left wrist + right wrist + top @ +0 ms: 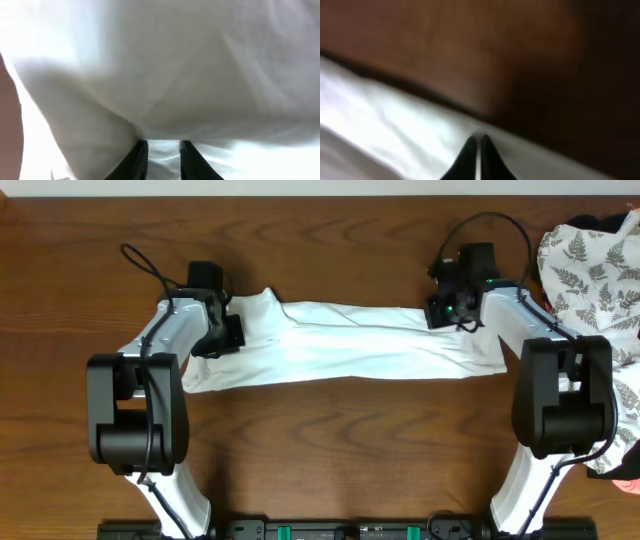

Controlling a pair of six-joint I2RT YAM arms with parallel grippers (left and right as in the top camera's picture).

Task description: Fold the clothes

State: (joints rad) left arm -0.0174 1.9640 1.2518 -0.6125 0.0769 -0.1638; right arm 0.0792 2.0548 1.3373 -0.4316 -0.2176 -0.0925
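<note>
White shirt (350,345) stretched between both tools on counter (330,240), left tool (163,145) part open over the cloth, right tool (478,138) just above its edge.

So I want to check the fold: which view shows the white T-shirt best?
Overhead: the whole T-shirt shows, stretched in a long band. Left wrist: only blurred cloth close up. Right wrist: one blurred edge on the table.

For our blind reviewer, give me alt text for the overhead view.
A white T-shirt lies in a long band across a wooden table, the left gripper and right gripper over its ends. A fern-print cloth sits at right.
</note>
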